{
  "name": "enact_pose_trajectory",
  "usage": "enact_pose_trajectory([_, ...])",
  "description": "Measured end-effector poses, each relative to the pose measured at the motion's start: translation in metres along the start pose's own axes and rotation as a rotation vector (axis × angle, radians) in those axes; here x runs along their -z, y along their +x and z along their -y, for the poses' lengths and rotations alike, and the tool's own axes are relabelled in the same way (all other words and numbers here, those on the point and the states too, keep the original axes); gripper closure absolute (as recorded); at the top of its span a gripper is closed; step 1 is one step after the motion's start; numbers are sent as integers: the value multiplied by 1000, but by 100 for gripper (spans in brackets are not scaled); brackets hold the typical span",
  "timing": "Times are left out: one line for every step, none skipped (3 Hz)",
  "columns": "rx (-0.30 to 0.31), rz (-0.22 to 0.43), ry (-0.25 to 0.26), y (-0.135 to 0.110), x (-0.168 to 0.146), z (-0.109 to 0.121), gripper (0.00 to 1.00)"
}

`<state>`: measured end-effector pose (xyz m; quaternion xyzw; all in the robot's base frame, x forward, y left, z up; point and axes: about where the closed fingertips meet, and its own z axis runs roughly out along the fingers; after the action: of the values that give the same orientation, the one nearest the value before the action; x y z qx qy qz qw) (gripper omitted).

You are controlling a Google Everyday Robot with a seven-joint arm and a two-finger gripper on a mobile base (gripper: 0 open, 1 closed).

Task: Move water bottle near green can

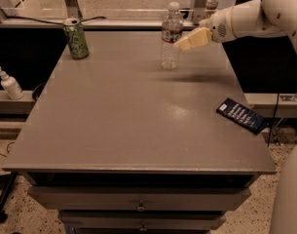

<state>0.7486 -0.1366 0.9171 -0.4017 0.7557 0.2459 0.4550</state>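
Observation:
The water bottle (171, 37), clear ribbed plastic with a white cap and a label band, stands upright near the far middle of the grey table (128, 121). The green can (76, 38), slim with a silver top, stands upright at the table's far left corner, well apart from the bottle. My gripper (185, 42), with cream-coloured fingers, reaches in from the right at the bottle's label height, its tips at or just short of the bottle's right side.
A dark blue flat packet (241, 115) lies at the table's right edge. A small white pump bottle (9, 83) stands on a lower ledge to the left. Metal posts and cables run behind the far edge. Drawers sit under the table front.

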Motion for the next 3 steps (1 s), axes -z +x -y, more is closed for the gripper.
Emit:
enact_pose_trajectory([-30,50,-52,2,-11,-10,0])
enact_pose_trajectory([-38,87,-96,0,-21,-21,0])
enact_pose_trajectory([-8,126,-127,-12,-35,-36,18])
